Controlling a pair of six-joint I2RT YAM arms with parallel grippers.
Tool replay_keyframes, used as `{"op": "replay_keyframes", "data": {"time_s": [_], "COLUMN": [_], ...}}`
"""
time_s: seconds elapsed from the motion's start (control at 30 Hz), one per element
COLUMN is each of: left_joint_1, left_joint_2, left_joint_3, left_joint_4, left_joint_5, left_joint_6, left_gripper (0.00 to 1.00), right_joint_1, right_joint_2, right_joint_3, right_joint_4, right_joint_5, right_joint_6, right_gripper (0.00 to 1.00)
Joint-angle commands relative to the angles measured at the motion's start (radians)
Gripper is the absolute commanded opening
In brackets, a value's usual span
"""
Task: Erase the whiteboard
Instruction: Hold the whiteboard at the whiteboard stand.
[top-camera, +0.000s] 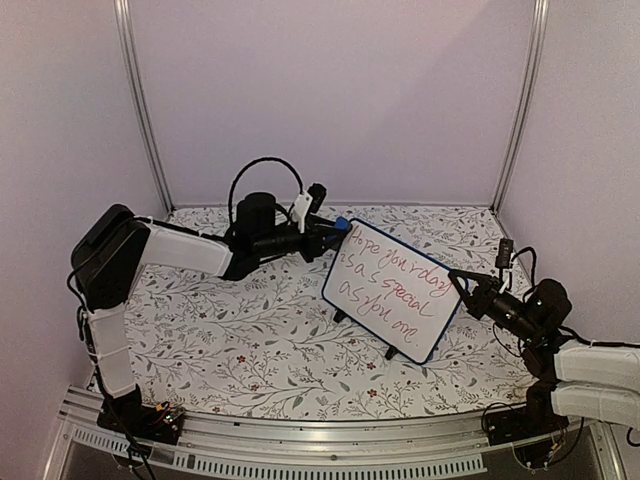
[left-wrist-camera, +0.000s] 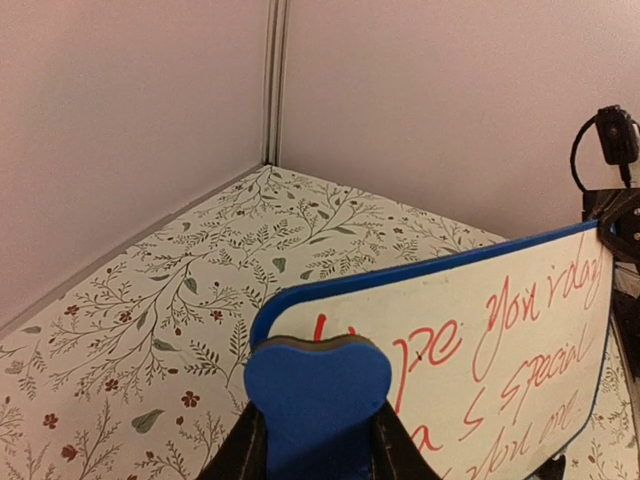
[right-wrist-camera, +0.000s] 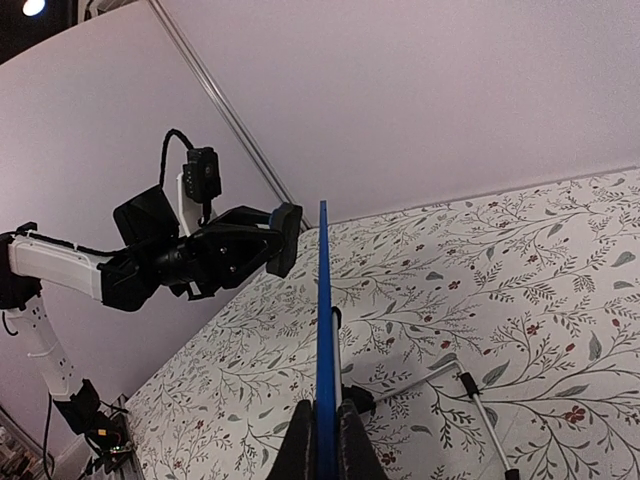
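Observation:
The whiteboard (top-camera: 392, 296) stands tilted on its black feet right of centre, blue-framed, with red handwriting across its face. My left gripper (top-camera: 333, 237) is shut on a blue eraser block (left-wrist-camera: 318, 395), which sits at the whiteboard's (left-wrist-camera: 500, 340) upper left corner, just left of the first letter. Whether the pad touches the surface I cannot tell. My right gripper (top-camera: 462, 282) is shut on the board's right edge. In the right wrist view the whiteboard (right-wrist-camera: 325, 320) runs edge-on out of my right gripper (right-wrist-camera: 325, 428), with the eraser (right-wrist-camera: 285, 238) just left of its far end.
The floral-patterned tabletop (top-camera: 250, 340) is boxed in by lilac walls with metal corner posts (top-camera: 140, 110). A wire stand (right-wrist-camera: 470, 385) props the board from behind. An aluminium rail (top-camera: 300, 445) runs along the near edge between the arm bases.

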Motion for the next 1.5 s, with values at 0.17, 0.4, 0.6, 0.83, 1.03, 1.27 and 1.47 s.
{"op": "replay_keyframes", "data": {"time_s": [0.17, 0.4, 0.6, 0.83, 1.03, 1.27, 1.47], "left_joint_1": [-0.045, -0.057, -0.059, -0.061, -0.064, -0.064, -0.064], "left_joint_2": [0.027, 0.059, 0.081, 0.097, 0.108, 0.044, -0.013], "left_joint_3": [0.107, 0.175, 0.199, 0.219, 0.228, 0.156, 0.114], "left_joint_4": [-0.165, -0.258, -0.29, -0.307, -0.323, -0.26, -0.219], "left_joint_5": [-0.09, -0.168, -0.177, -0.155, -0.15, -0.15, -0.142], "left_joint_6": [0.066, 0.081, 0.081, 0.081, 0.073, 0.061, 0.053], "left_gripper": [0.0, 0.0, 0.0, 0.0, 0.0, 0.0, 0.0], "right_joint_1": [0.037, 0.07, 0.072, 0.077, 0.082, 0.082, 0.083], "right_joint_2": [-0.035, -0.037, -0.055, -0.054, -0.063, -0.18, -0.139], "right_joint_3": [0.05, 0.068, 0.067, 0.07, 0.075, 0.228, 0.703], "right_joint_4": [-0.06, -0.093, -0.11, -0.114, -0.143, -0.504, -1.061], "right_joint_5": [0.05, 0.082, 0.097, 0.1, 0.103, 0.183, 0.295], "right_joint_6": [-0.018, -0.045, -0.046, -0.048, -0.05, -0.057, -0.199], "right_gripper": [0.0, 0.0, 0.0, 0.0, 0.09, 0.62, 0.75]}}
